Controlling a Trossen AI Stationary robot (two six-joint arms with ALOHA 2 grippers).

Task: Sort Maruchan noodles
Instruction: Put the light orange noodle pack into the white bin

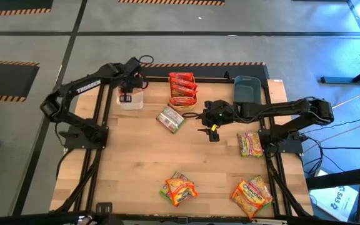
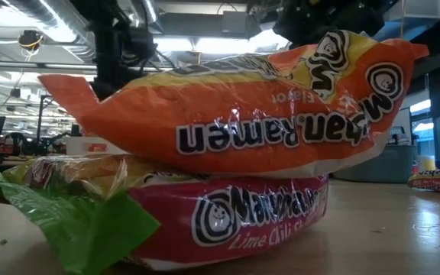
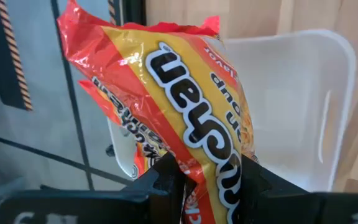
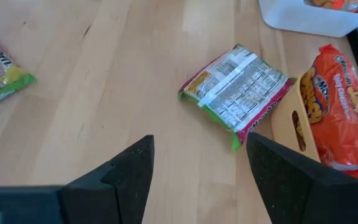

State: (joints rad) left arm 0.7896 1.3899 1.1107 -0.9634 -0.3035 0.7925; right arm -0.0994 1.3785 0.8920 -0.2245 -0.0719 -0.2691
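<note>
- Left gripper point(image 1: 127, 86), upper left of centre in the high view, directly above the white bin point(image 1: 130, 100); fingers clamped on an orange-yellow Maruchan packet point(image 3: 191, 118), seen hanging over the bin's open mouth in the left wrist view. Judged mid-deposit, not yet let go.
- White bin: at least one orange-fronted packet apparently already inside, per the upper right corner of the right wrist view.
- Tan bin point(image 1: 182, 89), upper centre: stacked with orange chicken-flavour packets point(image 4: 344, 121). Sorted portion looks well advanced here.
- Face-down packet point(image 1: 171, 119), nutrition panel up, green and red edges, lying on bare table just below and left of the tan bin. Unsorted.
- Right gripper point(image 1: 212, 127), centre of the high view, just right of that face-down packet; fingers spread apart, holding nothing. Judged lined up for that packet as next pick.
- Grey-blue bin point(image 1: 247, 89), upper right: no contents discernible.
- Green-yellow packet point(image 1: 250, 144), right of centre near the right arm's base. Unsorted.
- Lower centre pile point(image 1: 179, 189): an orange packet resting on a lime chili packet. Unsorted.
- Lower right pile point(image 1: 252, 194): overlapping packets, exact count unclear. Unsorted.
- Progress judged roughly half done; at least six packets left on the table.
</note>
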